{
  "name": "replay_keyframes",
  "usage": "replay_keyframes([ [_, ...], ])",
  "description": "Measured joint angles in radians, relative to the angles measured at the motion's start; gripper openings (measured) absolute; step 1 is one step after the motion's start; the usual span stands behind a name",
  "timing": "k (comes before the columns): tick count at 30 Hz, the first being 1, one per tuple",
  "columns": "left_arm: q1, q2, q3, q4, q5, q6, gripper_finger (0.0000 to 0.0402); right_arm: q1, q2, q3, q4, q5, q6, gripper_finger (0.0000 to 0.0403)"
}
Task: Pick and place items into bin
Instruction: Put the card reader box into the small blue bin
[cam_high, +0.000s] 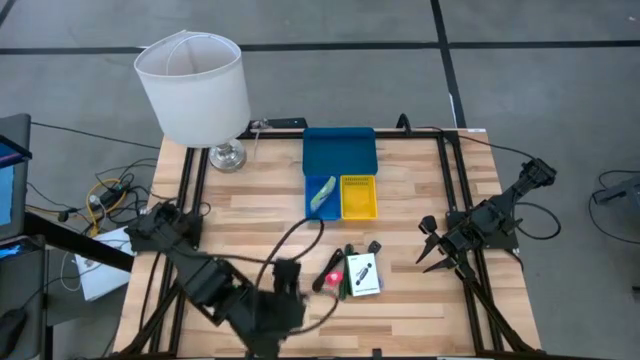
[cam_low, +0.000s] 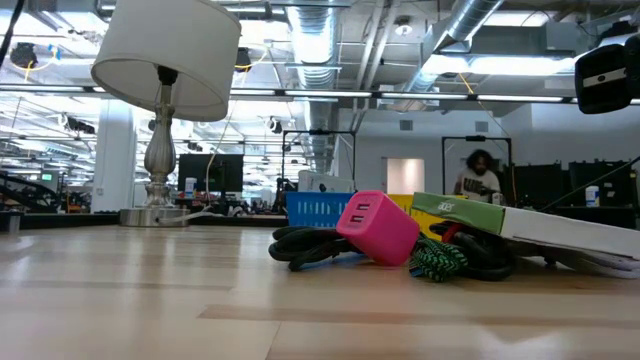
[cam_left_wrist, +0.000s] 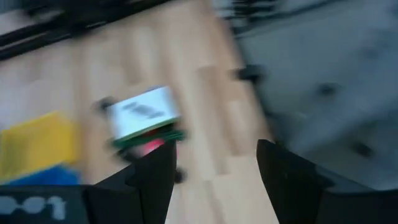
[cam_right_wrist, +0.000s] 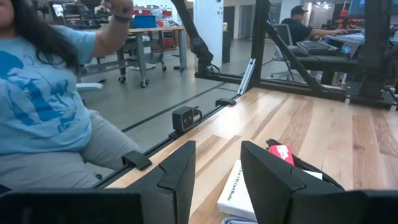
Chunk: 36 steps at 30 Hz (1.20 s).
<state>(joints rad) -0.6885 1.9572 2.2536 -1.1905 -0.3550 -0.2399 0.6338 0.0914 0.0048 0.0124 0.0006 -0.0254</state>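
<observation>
left end effector (cam_high: 318, 283): fingers apart, holding nothing, high above the red piece (cam_high: 333, 275)
white card (cam_high: 363, 272): 1, beyond it
trays (cam_high: 340, 150): 3
right end effector (cam_high: 430, 247): fingers apart, holding nothing, well apart

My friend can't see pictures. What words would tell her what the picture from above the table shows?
Seen from above, a wooden table holds a blue and yellow bin, with a pale green strip in its small blue tray. Nearer the front lie a white card and a small red piece. The left gripper is open high above them; the right gripper waits at the right edge.
</observation>
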Motion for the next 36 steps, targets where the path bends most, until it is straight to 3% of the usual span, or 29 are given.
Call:
replay_keyframes([
  [4,0.006,-0.012,0.000,0.060,0.231,0.070,0.0212,-0.002,0.000,0.000,0.000,0.000,0.000,0.0124],
  [7,0.022,-0.049,0.000,0.064,0.313,0.094,0.0212,-0.003,0.000,0.000,0.001,0.000,-0.040,0.0124],
  [12,0.029,-0.150,0.000,0.027,0.316,0.130,0.0212,-0.003,0.000,0.000,0.066,0.000,-0.128,0.0124],
  [20,0.005,-0.311,0.000,0.034,0.316,0.245,0.0212,0.000,0.000,0.000,0.280,0.000,0.023,0.0124],
  [24,0.017,-0.358,0.000,0.026,0.324,0.292,0.0212,0.000,0.000,0.000,0.384,0.000,0.026,0.0124],
  [32,0.149,-0.434,-0.001,-0.023,0.450,0.332,0.0212,-0.002,0.000,0.000,0.407,0.000,0.020,0.0124],
  [36,0.195,-0.482,-0.119,-0.003,0.518,0.361,0.0212,-0.002,0.000,0.000,0.408,0.001,0.061,0.0124],
])
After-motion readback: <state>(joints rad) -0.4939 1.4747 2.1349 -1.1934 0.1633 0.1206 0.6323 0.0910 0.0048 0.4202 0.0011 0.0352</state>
